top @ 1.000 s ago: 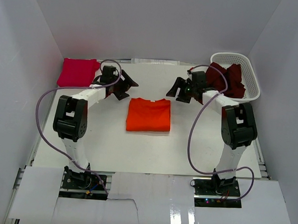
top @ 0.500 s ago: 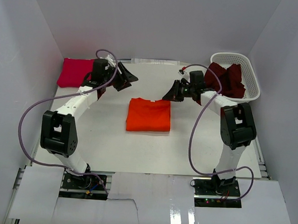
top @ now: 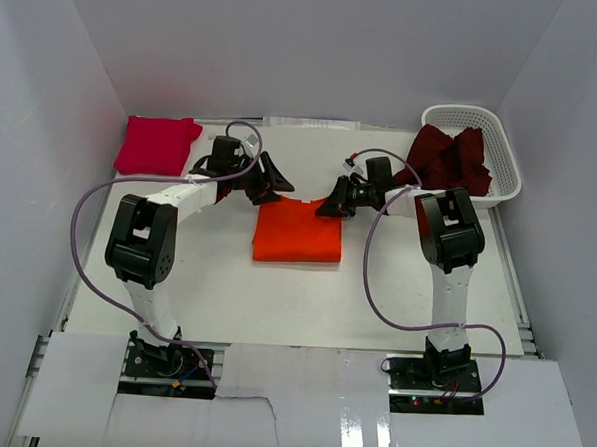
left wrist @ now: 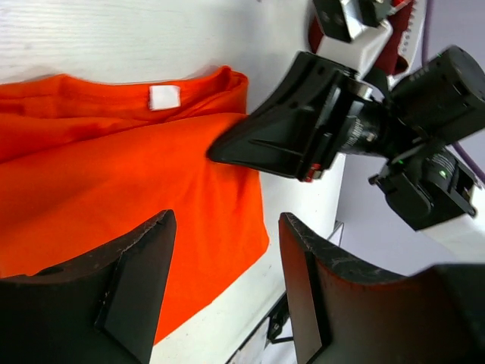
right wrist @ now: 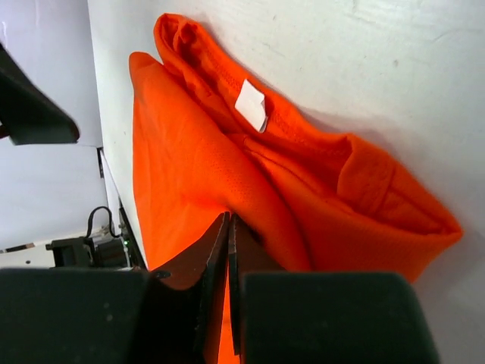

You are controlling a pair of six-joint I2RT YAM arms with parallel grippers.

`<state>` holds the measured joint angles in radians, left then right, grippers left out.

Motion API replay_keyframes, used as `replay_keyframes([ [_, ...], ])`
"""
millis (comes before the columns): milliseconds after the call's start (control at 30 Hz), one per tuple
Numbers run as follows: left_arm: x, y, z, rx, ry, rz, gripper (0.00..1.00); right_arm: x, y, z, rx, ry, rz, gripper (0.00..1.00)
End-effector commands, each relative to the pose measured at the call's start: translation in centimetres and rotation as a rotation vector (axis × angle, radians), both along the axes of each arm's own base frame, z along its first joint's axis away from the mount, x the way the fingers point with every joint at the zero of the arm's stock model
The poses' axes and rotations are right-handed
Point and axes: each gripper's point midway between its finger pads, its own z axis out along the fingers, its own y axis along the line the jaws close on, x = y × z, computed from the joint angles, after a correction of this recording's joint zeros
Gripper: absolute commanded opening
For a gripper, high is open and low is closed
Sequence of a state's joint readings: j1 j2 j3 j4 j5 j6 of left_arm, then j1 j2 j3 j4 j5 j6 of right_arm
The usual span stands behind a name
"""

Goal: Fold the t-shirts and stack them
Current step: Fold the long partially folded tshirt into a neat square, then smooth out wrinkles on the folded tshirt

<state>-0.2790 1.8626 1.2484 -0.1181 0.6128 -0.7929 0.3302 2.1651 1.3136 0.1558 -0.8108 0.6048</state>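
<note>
The right gripper (right wrist: 229, 220) is shown pressed together, its tips on the far edge of the orange t-shirt (top: 298, 234); whether a layer is pinched cannot be told. The left gripper (left wrist: 225, 220) is held spread over that edge, with nothing in it. The shirt is laid folded at mid-table. A far-edge pickup is judged to be in hand. Next, both corners need to be gripped evenly for the carry to the magenta t-shirt (top: 154, 144).

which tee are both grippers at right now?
The orange t-shirt, flat mid-table: left gripper and right gripper at its far edge. The magenta t-shirt sits far left; the maroon t-shirt is in the basket.
</note>
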Motion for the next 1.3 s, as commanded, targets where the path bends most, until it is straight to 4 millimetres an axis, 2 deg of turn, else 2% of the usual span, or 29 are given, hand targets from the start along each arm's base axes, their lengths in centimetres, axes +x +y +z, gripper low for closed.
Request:
replay_keyframes([
  [0, 0.4, -1.8, 2.7, -0.039, -0.114, -0.083, 0.67, 2.6, 0.5, 1.2, 0.032, -0.126, -0.008, 0.08],
  [233, -0.3, -4.3, 2.2, -0.046, -0.145, -0.161, 0.67, 3.9, -0.1, -1.0, 0.000, -0.198, -0.074, 0.08],
  [367, -1.0, -5.5, 1.7, -0.065, -0.134, -0.220, 0.67, 3.7, -0.3, -3.3, -0.024, -0.130, -0.077, 0.08],
  [467, -2.2, -6.5, 0.9, -0.062, -0.124, -0.266, 0.66, 3.4, -0.3, -4.0, -0.029, -0.105, -0.069, 0.08],
  [700, -5.7, -7.6, -1.0, -0.088, -0.143, -0.359, 0.66, 3.3, -0.1, -3.5, -0.030, -0.083, -0.044, 0.08],
  [733, -6.3, -7.8, -0.4, -0.104, -0.165, -0.373, 0.67, 3.4, 0.0, -3.2, -0.024, -0.081, -0.037, 0.08],
  [833, -8.2, -8.2, -0.9, -0.125, -0.160, -0.412, 0.67, 3.4, 0.1, -3.0, -0.024, -0.076, -0.033, 0.08],
  [900, -9.3, -8.8, 0.2, -0.185, -0.188, -0.448, 0.67, 3.4, 0.0, -3.1, -0.032, -0.069, -0.034, 0.08],
  [933, -10.4, -8.5, -0.4, -0.203, -0.162, -0.453, 0.67, 3.5, 0.0, -3.1, -0.034, -0.066, -0.030, 0.08],
  [1000, -11.1, -8.7, 0.5, -0.248, -0.180, -0.460, 0.57, 3.4, 0.1, -3.1, -0.033, -0.066, -0.026, 0.08],
  [1067, -11.6, -8.9, 0.7, -0.248, -0.185, -0.463, 0.32, 3.3, 0.0, -3.2, -0.034, -0.063, -0.026, 0.08],
  [1133, -11.8, -9.2, 0.7, -0.244, -0.186, -0.461, 0.14, 3.2, 0.0, -3.2, -0.034, -0.064, -0.023, 0.08],
  [1167, -11.9, -9.4, 0.6, -0.244, -0.179, -0.462, 0.11, 3.3, 0.0, -3.2, -0.035, -0.067, -0.024, 0.08],
  [1267, -12.1, -9.7, 0.3, -0.247, -0.162, -0.470, 0.11, 3.3, 0.0, -3.2, -0.036, -0.064, -0.023, 0.08],
])
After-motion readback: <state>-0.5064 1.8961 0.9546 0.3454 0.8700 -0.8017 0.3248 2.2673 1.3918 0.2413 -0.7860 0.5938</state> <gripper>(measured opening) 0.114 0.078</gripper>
